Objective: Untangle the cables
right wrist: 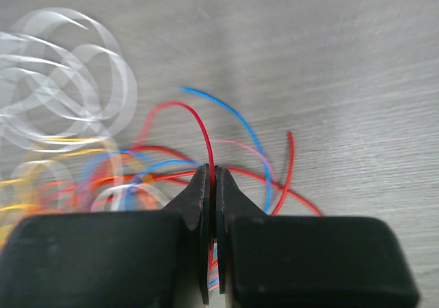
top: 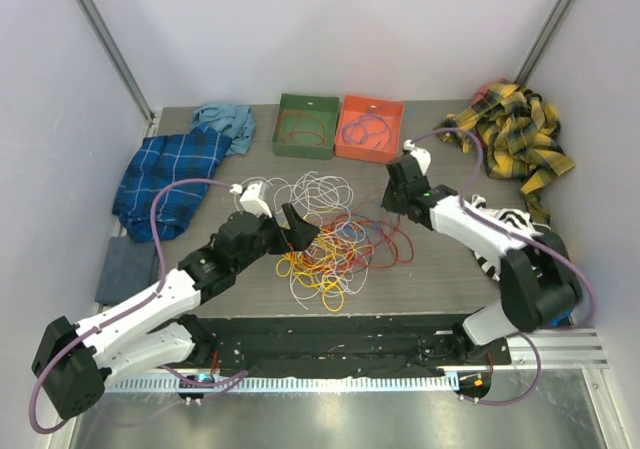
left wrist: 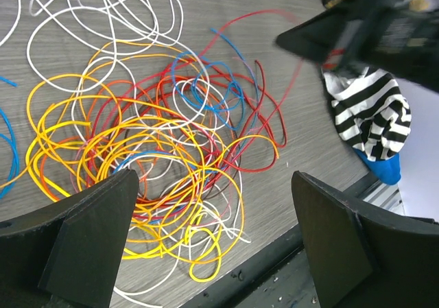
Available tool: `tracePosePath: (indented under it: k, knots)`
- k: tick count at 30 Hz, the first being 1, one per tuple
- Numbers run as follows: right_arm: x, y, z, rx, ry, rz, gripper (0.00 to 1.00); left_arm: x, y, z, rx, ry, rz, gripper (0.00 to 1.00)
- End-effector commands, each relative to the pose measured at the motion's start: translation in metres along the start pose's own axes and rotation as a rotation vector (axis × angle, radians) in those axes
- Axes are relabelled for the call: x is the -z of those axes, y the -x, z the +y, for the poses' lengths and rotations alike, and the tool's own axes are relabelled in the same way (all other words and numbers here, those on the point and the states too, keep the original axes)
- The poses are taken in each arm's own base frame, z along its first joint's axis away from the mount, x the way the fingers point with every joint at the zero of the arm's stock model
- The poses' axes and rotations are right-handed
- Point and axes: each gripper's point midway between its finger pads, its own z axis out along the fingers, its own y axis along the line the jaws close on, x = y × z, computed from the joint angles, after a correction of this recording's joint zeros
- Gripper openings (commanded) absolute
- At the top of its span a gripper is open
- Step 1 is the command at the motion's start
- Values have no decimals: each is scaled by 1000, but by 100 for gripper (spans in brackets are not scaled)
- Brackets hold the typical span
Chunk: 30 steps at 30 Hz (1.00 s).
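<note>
Right wrist view has the right gripper (right wrist: 212,174) clenched on a red cable (right wrist: 197,119), which rises from between its closed tips and arches left toward the pile. In the top view the cables (top: 335,244) lie in one tangle at the centre of the table (top: 440,269), with yellow and orange at the lower part, white at the upper left, and red and blue at the right. The left gripper (left wrist: 214,184) hangs released over the yellow loops, fingers spread wide, holding nothing. The step looks to be drawing the red cable free. A slow, low pull toward the frame's right, away from the pile, should do it best, watching whether blue or orange loops ride along. If they do, ease off and let the left gripper pin the pile. So thin a wire may slip from the tips, so a steady pull suits better than a jerk.
</note>
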Motion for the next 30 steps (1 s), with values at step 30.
tracePosePath:
  k: [30]
  knots:
    - [338, 186, 67, -152, 639, -523, 1, 10, 73, -99, -25, -338, -265, 100]
